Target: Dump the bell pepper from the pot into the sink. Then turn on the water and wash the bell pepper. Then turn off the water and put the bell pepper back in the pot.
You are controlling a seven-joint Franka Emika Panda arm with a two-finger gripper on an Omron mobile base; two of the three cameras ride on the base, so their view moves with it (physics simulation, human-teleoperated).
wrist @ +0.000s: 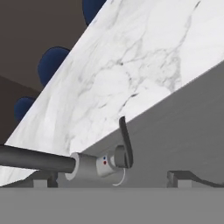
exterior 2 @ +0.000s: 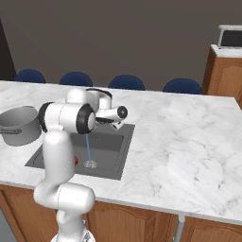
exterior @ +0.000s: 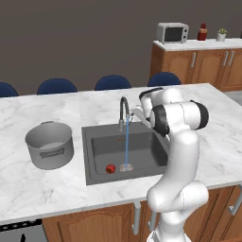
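A thin blue stream of water (exterior: 126, 146) falls from the faucet (exterior: 124, 111) onto the pale drain (exterior: 126, 167) in the sink (exterior: 97, 151), which is set into the white marble counter (exterior: 56, 108) towards its near edge. The bell pepper (exterior: 110, 168) lies on the sink floor just beside the drain, on the side nearer the pot (exterior: 49, 145), close to the sink's near wall. The pot stands upright on the counter beside the sink, apart from its rim.

The arm bends over the back of the sink, and the tool (wrist: 113, 178) sits close to the faucet's base. In the hand view its two tips stand far apart at the bottom, with the faucet's grey body and dark curved lever (wrist: 126, 143) showing between and above them; the tool looks wide open with nothing in it, though whether a tip touches the faucet is hard to tell.

Blue chairs (exterior: 112, 82) line the far edge of the counter.
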